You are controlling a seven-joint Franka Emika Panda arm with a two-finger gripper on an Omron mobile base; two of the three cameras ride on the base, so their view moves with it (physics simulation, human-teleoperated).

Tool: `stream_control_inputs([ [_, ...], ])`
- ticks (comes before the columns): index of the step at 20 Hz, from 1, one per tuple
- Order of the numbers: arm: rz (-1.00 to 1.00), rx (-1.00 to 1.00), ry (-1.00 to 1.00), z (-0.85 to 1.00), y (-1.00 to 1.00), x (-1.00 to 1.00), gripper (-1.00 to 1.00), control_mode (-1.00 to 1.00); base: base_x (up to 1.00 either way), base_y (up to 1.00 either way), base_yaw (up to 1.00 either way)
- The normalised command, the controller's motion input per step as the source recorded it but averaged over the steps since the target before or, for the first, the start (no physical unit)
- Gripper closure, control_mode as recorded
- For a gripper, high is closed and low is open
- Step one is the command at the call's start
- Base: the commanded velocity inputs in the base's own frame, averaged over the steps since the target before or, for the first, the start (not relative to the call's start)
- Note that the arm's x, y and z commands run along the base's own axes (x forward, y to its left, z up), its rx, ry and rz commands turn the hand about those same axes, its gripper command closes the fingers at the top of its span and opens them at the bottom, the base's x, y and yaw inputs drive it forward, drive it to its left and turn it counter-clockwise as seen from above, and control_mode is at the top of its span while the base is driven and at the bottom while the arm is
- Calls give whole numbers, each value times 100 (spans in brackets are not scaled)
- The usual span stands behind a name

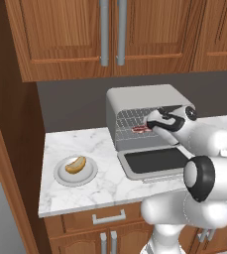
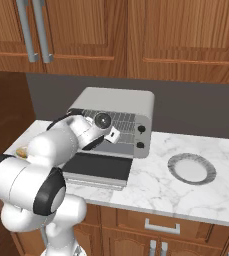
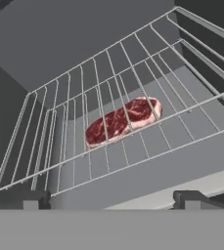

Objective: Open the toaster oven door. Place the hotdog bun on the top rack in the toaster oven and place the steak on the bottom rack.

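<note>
Red steak (image 3: 122,121) lay mid-frame on bottom rack (image 3: 74,168) beneath top rack (image 3: 133,73), gripper (image 3: 108,200) empty with fingers apart; best back straight out level, then fetch bun (image 1: 76,164) lower left.

The white arm rises from its base, bends at a dark-jointed elbow and reaches forward and slightly down, with the wrist turned so the hand points ahead. The gripper (image 1: 148,120) sits at the end of that reach, its hand tilted and rolled, so the hand view is skewed. Its two dark finger tips (image 3: 28,199) stand far apart at the bottom corners of the hand view, jaws spread wide with nothing between them and nothing touching either tip.
</note>
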Motion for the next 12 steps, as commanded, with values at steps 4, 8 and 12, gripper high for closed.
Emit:
stream_control_inputs([
  [4, 0, 1, 0, -7, 0, 15, -100, -100, 0, 0, 0],
  [8, 0, 0, 0, -7, 2, 18, -100, -100, 0, 0, 0],
  [12, 0, 0, 0, -6, 2, 17, -100, -100, 0, 0, 0],
])
